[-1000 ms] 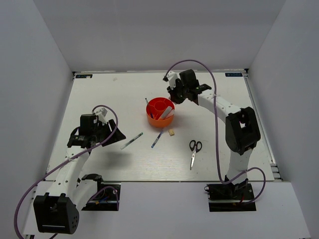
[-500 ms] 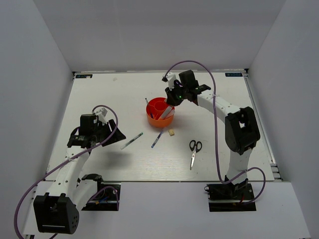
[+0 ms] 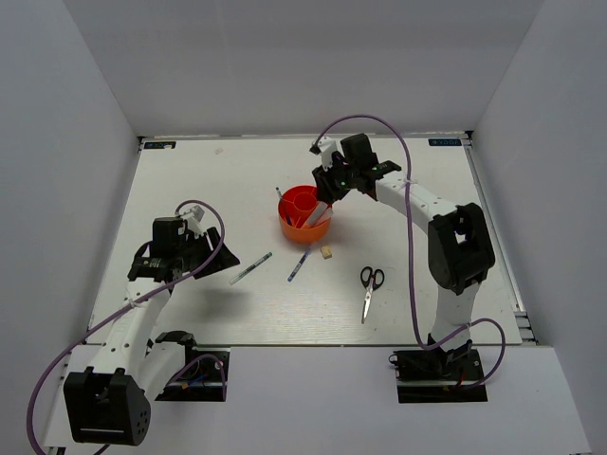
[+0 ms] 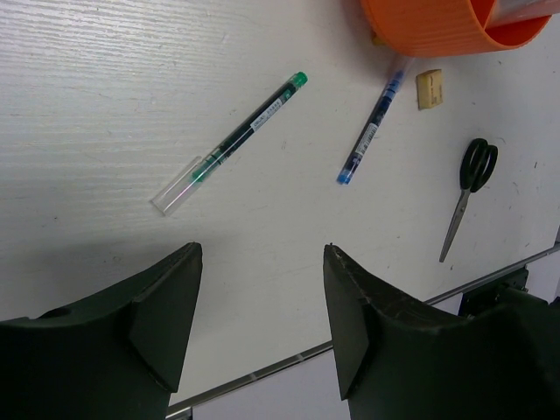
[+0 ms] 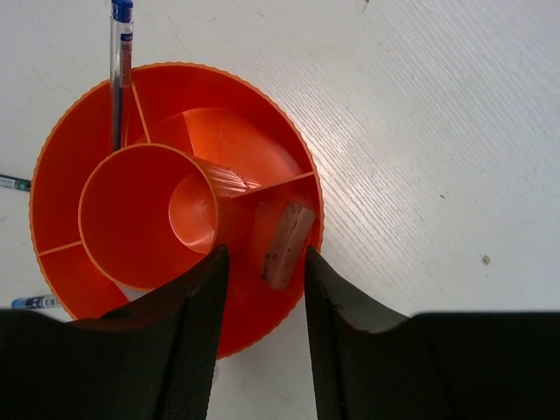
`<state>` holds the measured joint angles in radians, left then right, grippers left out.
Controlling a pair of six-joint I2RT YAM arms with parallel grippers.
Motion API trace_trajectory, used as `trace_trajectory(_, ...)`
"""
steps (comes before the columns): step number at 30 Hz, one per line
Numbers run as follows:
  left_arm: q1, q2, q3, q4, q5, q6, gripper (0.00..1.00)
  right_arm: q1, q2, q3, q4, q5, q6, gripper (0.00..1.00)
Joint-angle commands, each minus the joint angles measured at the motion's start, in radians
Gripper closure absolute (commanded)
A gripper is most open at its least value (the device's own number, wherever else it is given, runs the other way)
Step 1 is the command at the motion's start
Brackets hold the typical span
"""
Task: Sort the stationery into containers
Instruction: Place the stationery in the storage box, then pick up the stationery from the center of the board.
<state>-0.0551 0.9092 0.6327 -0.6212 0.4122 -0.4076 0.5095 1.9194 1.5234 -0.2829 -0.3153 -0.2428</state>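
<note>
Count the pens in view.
3. A green-tipped pen lies on the table, a blue pen beside it nearer the orange organizer, and a third pen stands in the organizer's outer ring, leaning over its rim. Others may be hidden inside.

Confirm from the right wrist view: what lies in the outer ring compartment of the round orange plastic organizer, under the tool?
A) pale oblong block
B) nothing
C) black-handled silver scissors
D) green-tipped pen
A: the pale oblong block lies in an outer ring compartment of the round orange plastic organizer; the black-handled silver scissors and the green-tipped pen lie on the white table.
</note>
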Motion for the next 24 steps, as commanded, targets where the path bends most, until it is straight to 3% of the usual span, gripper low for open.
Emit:
trace_trajectory(1, 0.004, -0.006, -0.002, 0.006, 0.022, 0.013, 0.32, -0.011, -0.06, -0.011, 0.037, 0.005, 0.031, 0.56)
trace_trajectory(6, 0.004, -0.006, -0.001, 0.006, 0.022, 0.013, 0.32, -0.009, -0.117, -0.032, 0.04, 0.06, 0.042, 0.6)
trace_trajectory(7, 0.005, -0.007, -0.001, 0.006, 0.02, 0.013, 0.32, -0.009, -0.126, -0.046, 0.04, 0.131, 0.043, 0.62)
trace_trajectory(11, 0.005, -0.012, -0.002, 0.005, 0.025, 0.013, 0.32, -0.014, -0.281, -0.186, 0.083, 0.272, 0.043, 1.0)
trace_trajectory(13, 0.003, -0.012, -0.002, 0.005, 0.028, 0.012, 0.35, -0.025, -0.365, -0.279, 0.064, 0.262, 0.039, 1.0)
trace_trajectory(17, 0.005, -0.012, -0.001, 0.012, 0.037, 0.009, 0.37, -0.025, -0.46, -0.484, 0.082, 0.075, 0.034, 1.0)
trace_trajectory(19, 0.003, -0.015, -0.002, 0.011, 0.042, 0.01, 0.37, -0.016, -0.512, -0.6, 0.128, 0.038, 0.054, 0.82)
trace_trajectory(20, 0.004, -0.016, -0.002, 0.012, 0.039, 0.01, 0.37, -0.014, -0.522, -0.703, 0.218, -0.002, 0.094, 0.66)
trace_trajectory(23, 0.004, -0.013, -0.004, 0.015, 0.037, 0.009, 0.37, 0.0, -0.521, -0.814, 0.356, -0.028, 0.181, 0.57)
trace_trajectory(24, 0.005, -0.01, -0.002, 0.014, 0.039, 0.01, 0.37, 0.01, -0.501, -0.821, 0.373, -0.028, 0.194, 0.5)
